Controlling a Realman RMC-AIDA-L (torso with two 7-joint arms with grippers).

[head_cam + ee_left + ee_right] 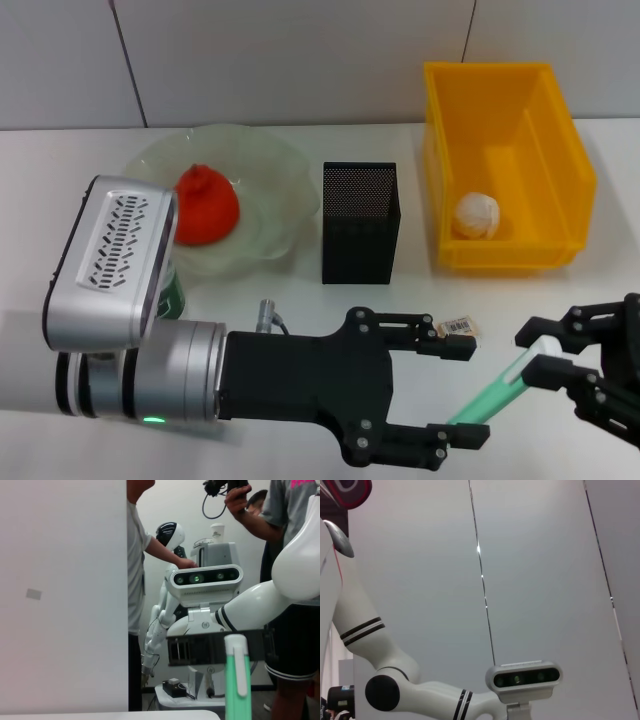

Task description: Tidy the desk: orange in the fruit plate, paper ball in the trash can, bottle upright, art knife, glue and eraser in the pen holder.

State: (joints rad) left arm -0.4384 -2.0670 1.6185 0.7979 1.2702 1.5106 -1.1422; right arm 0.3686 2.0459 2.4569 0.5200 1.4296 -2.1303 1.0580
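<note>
Art knife (pixel 497 393), the green one with a white clip, is what we see gripped by the right hand (pixel 535 357) at the near right of the worktop (pixel 250 300); its two black fingers are clenched on the knife's upper end, and the knife slants down toward the left hand. We find the left hand (pixel 455 388) low in the middle foreground, released, with one finger near a small barcoded item (pixel 458 325) and the other nearer the front edge, the knife's lower tip lying between them. We cannot tell whether that tip touches either finger. In the left wrist view the knife (pixel 237 677) stands upright close to the camera.

Behind the hands, the black mesh pen holder (pixel 360 222) stands in the middle of the worktop. To its left sits the clear fruit plate (pixel 262 165) with the orange (pixel 206 205) in it. To its right is the yellow bin (pixel 505 165), and the paper ball (pixel 477 215) lies inside it. We see a green bottle (pixel 172 292) mostly hidden behind the left arm's silver wrist, and a small metal-tipped object (pixel 266 314) just beyond the left hand.
</note>
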